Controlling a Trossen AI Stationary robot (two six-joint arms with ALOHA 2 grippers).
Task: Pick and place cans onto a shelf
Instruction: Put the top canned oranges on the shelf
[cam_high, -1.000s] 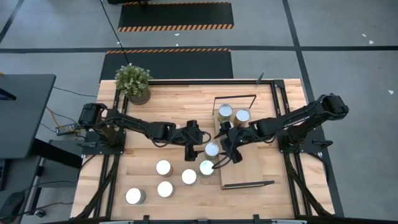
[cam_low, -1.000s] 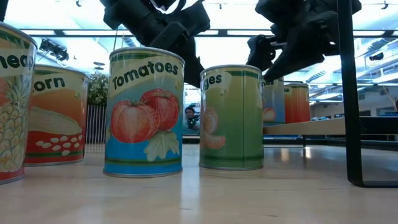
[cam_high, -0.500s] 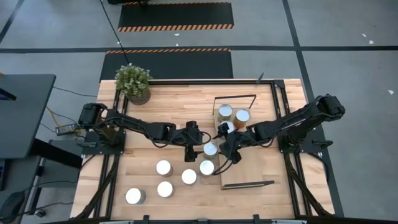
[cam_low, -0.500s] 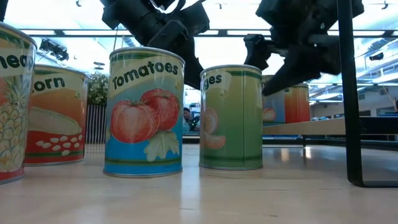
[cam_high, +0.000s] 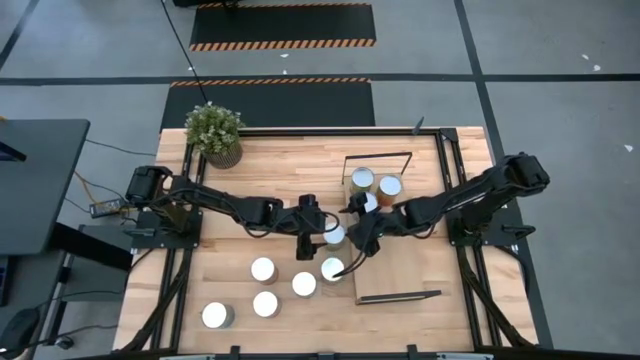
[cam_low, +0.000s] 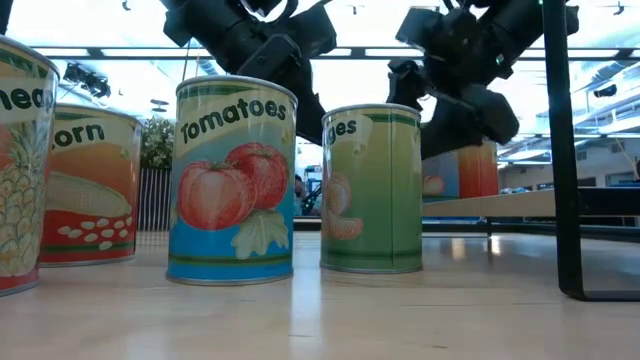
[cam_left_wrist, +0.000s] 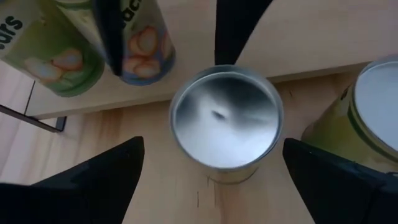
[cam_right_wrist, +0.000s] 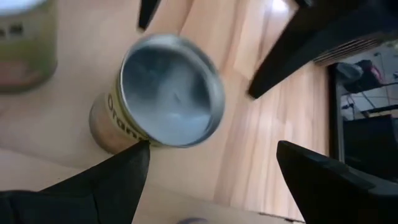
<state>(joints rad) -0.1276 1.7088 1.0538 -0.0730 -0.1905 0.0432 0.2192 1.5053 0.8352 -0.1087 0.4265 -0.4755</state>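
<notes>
A robotics lab or workshop: grey concrete floor (cam_high: 560, 60) with hazard-striped mats (cam_high: 282, 26) at twelve o'clock, a wooden test table (cam_high: 290, 160), ceiling strip lights (cam_low: 120, 52).

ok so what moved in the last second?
The right pincer moved a little at the shelf's left edge, and now hangs open over a can on the table. It grabbed nothing. The left pincer kept its place, open above the same can. That can shifted slightly left; the others did not move.
</notes>
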